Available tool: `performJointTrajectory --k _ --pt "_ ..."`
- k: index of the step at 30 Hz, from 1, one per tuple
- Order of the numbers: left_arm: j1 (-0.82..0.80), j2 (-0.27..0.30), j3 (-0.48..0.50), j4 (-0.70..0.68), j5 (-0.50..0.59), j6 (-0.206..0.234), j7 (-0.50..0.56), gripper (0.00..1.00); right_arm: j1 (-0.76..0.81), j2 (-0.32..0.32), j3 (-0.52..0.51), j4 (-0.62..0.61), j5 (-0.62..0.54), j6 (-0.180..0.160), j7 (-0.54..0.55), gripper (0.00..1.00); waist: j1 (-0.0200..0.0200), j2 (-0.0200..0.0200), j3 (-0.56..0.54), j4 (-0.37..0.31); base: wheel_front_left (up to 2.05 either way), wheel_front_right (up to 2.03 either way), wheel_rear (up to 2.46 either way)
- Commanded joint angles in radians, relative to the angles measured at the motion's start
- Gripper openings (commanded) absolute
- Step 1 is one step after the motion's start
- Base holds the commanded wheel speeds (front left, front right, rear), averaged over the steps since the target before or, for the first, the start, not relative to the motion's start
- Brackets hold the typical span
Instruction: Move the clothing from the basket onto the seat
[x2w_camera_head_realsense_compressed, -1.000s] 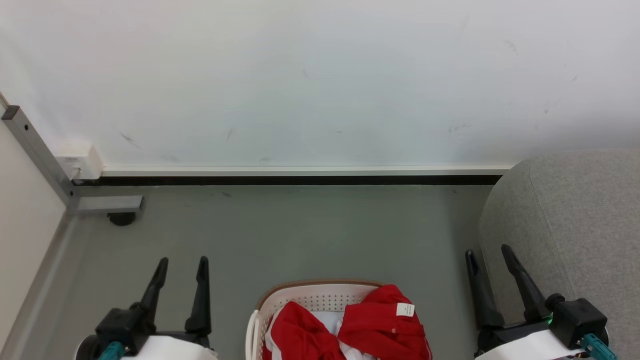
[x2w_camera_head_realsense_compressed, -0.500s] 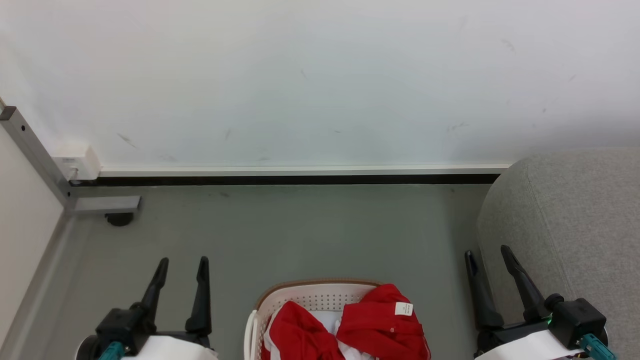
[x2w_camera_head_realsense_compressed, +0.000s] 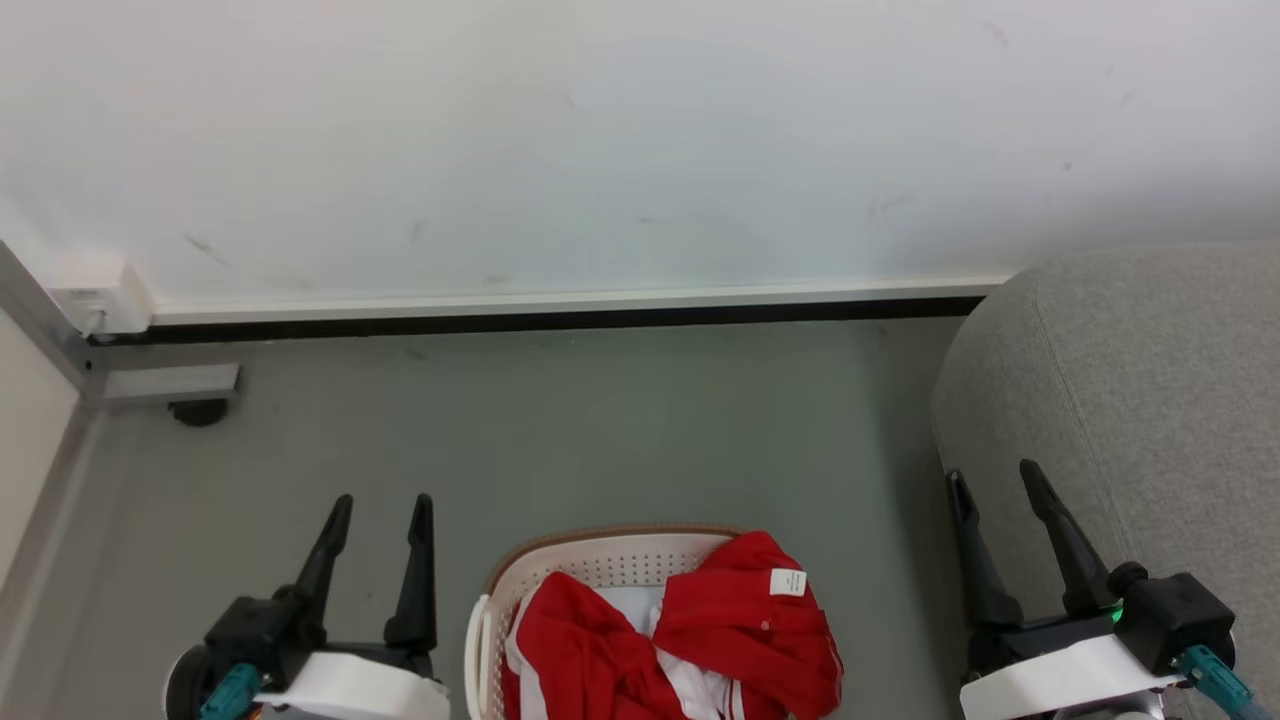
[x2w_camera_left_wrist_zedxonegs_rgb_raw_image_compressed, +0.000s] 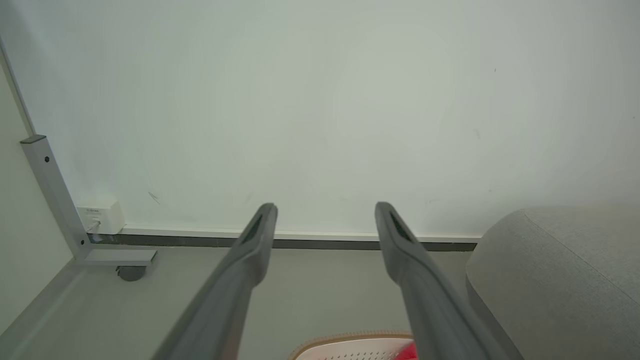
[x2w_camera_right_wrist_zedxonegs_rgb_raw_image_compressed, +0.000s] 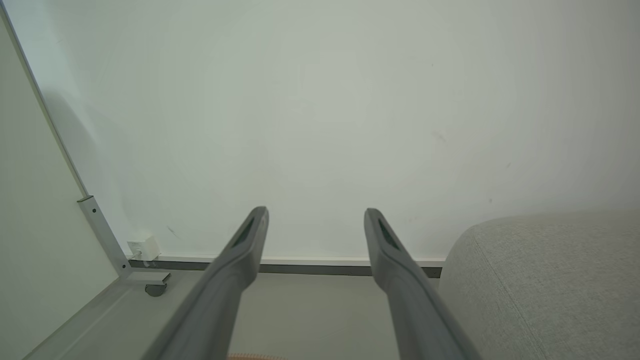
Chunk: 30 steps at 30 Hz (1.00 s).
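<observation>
The red clothing lies heaped in the basket, one piece spilling over the rim on the robot's right with a small white label showing. The basket stands on the grey floor, out from the wall and near the rounded corner of the grey seat, where nothing has landed yet. The left gripper and the right gripper hang either side of the basket, fingers spread wide and empty, which I take as a ready stance before reaching down; the right one, just beside the seat's edge, likely has the shorter carry.
</observation>
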Motion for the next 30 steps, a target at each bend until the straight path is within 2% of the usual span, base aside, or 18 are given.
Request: performJointTrajectory --k 1,8,17,23,30 --pt "-0.017 0.006 -0.002 0.003 0.002 -0.004 -0.001 1.0 -0.019 -0.005 -0.008 -0.009 -0.002 -0.002 -0.003 1.0 0.0 -0.0001 0.032 -0.02 0.0 0.0 0.0" --pt "-0.084 0.006 -0.027 0.031 0.032 -0.022 -0.001 1.0 -0.062 -0.005 -0.03 -0.034 -0.012 -0.002 -0.003 1.0 0.0 -0.0001 0.143 -0.074 0.0 0.0 0.0" --pt "-0.215 0.039 -0.094 0.169 0.06 -0.043 -0.001 1.0 -0.123 -0.005 -0.049 -0.073 0.001 -0.002 -0.003 1.0 0.0 -0.0001 0.287 -0.155 0.0 0.0 0.0" --pt "-0.328 0.075 -0.175 0.304 0.073 -0.049 -0.001 1.0 -0.165 -0.004 -0.06 -0.109 0.023 -0.002 -0.003 1.0 0.0 -0.0001 0.38 -0.204 0.0 0.0 0.0" --pt "-0.479 0.121 -0.32 0.493 0.047 -0.047 0.0 1.0 -0.219 -0.004 -0.08 -0.172 0.04 -0.002 -0.003 1.0 0.0 -0.0001 0.503 -0.261 0.0 0.0 0.0"
